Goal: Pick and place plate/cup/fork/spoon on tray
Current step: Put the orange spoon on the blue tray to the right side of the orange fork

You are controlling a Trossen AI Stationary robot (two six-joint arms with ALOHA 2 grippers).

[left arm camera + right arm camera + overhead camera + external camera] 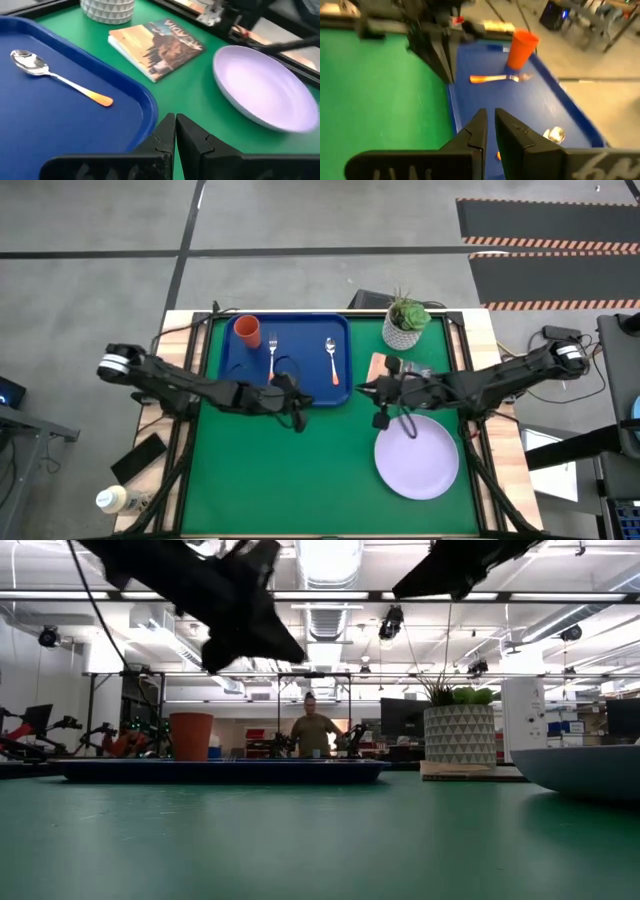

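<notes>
The dark blue tray (290, 375) lies at the table's far middle. On it stand the orange-red cup (247, 330), the fork (272, 352) and the spoon (331, 356). The lavender plate (417, 458) rests on the green mat, near right of the tray. My left gripper (303, 403) is shut and empty, above the tray's near edge (150, 107). My right gripper (363, 390) is shut and empty, just right of the tray's right rim, between tray and plate. The right wrist view shows the cup (521, 48), the fork (497, 78) and the spoon's bowl (554, 134).
A white patterned plant pot (405, 327) stands at the far right of the mat, with a book (155, 47) just in front of it. A phone (140, 458) and a bottle (112, 500) lie off the mat at the near left. A person (313, 730) stands in the room behind.
</notes>
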